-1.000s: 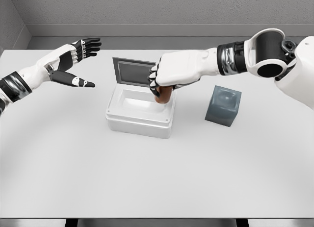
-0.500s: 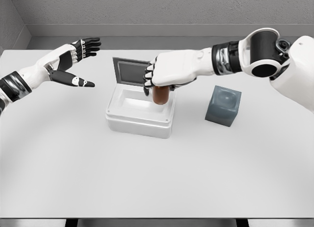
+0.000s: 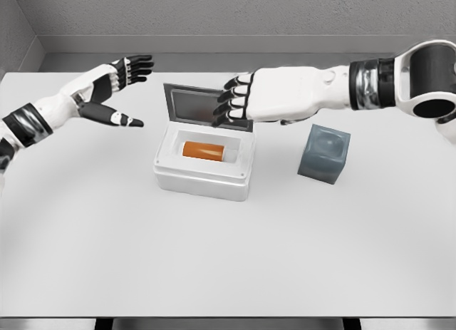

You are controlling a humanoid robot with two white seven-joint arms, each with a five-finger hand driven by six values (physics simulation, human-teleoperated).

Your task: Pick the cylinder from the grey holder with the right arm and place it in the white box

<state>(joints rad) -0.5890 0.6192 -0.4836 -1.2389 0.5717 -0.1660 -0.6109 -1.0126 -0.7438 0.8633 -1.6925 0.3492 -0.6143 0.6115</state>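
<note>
An orange-brown cylinder [image 3: 204,150] lies on its side inside the white box [image 3: 204,177], whose grey lid [image 3: 192,105] stands open at the back. My right hand [image 3: 234,107] hovers above the box's far right corner, fingers spread, holding nothing. The grey holder [image 3: 324,153] stands to the right of the box with nothing in it. My left hand [image 3: 117,88] floats open at the far left, well away from the box.
The white table [image 3: 228,259] stretches wide in front of the box and holder. A grey wall runs behind the table's far edge.
The right hand has let go of the cylinder, which dropped into the box and now lies flat. The hand has risen and opened, and its arm has drawn back rightward.
</note>
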